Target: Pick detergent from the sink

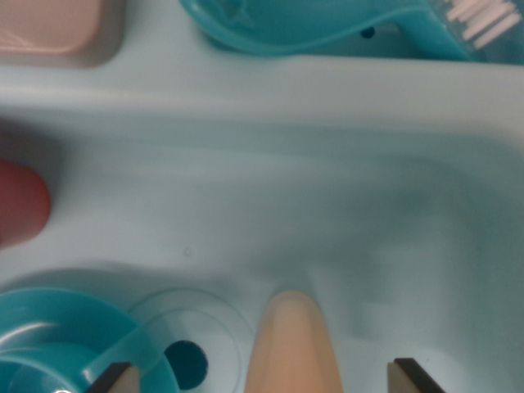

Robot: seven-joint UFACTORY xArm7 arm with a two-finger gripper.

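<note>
Peach detergent (293,344) tip lies in sink (270,205) between spread fingers (403,377), nothing gripped, lined up for grasp

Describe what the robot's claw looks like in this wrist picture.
Only the tips of the claw show, at the bottom edge. One fingertip sits at the wrist view's left and the other at its right. Each is a small flat, angular pad, light tan on its face with a dark edge. No cables, markings or arm body are in view.
</note>
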